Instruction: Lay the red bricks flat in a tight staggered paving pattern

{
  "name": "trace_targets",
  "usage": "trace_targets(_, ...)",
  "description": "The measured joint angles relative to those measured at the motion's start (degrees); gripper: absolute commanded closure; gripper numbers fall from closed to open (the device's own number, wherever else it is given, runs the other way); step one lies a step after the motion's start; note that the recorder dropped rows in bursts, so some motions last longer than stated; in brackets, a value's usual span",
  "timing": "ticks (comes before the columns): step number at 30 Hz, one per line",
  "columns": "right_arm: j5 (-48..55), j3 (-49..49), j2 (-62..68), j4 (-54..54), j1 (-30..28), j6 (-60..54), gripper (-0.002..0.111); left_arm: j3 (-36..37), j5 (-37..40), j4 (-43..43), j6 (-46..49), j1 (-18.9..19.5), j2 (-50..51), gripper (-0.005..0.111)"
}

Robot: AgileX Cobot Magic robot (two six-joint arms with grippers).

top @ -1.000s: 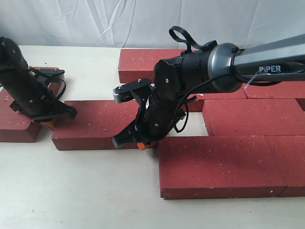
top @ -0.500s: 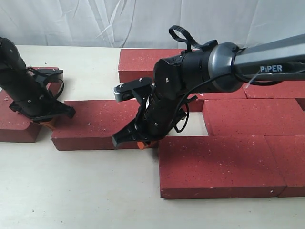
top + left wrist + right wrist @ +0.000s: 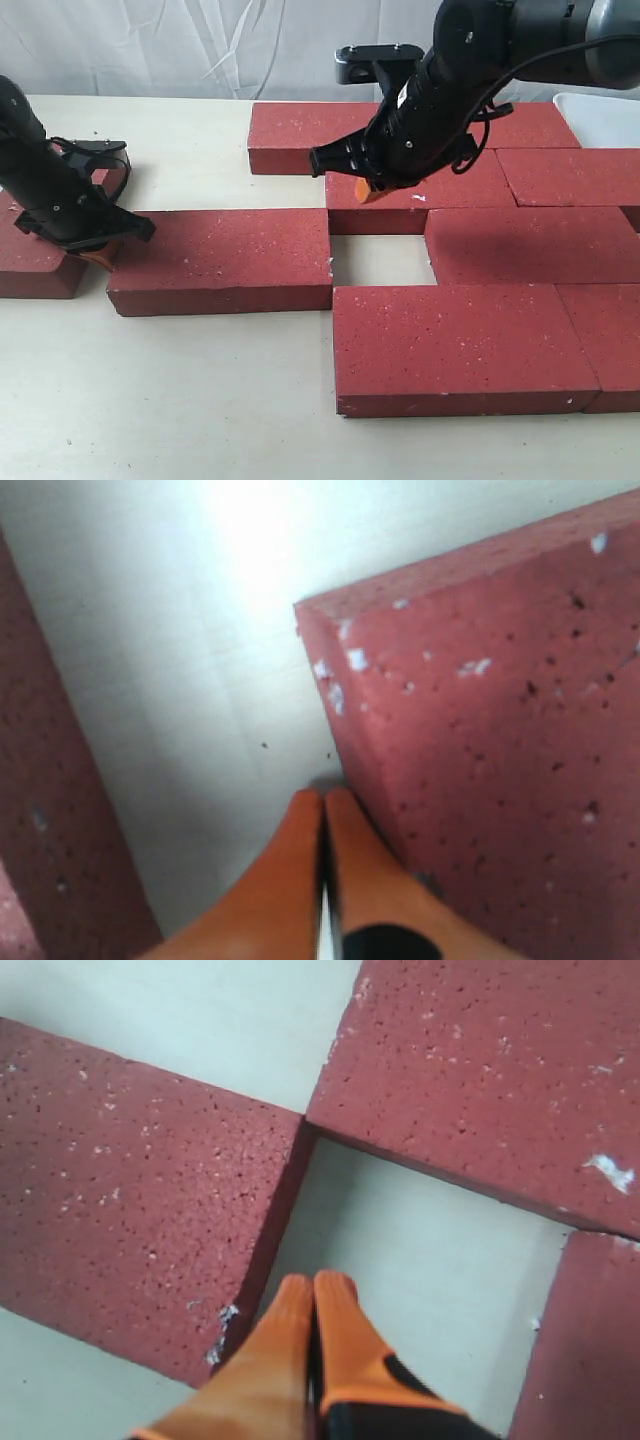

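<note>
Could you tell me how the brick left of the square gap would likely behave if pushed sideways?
The brick is a low, wide slab, so it should slide rather than tip, and is probably heavy. Its gritty surface may drag on the table.

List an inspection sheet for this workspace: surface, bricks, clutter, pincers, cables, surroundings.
Surface: off-white table; bare rectangular gap inside the paving.
Job's things: red bricks lie flat, packed at the right; loose brick left of them; far-left brick by the left arm.
Clutter: white object at the right edge.
Grippers: left pincer shut, beside the loose brick's corner; right pincer shut, empty, above the gap.
Cables: black loops on the left arm.
Surroundings: white draped cloth.
</note>
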Motion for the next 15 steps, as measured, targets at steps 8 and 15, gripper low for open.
trace_targets(8,-5.4,0.0,6.2,0.2,0.0,-0.1,0.109,0.0,0.1,0.4,0.0,0.0,0.0,0.107)
trace_targets(15,-10.8,0.0,10.8,-0.1,0.0,-0.1,0.109,0.0,0.0,0.5,0.4,0.0,0.0,0.107)
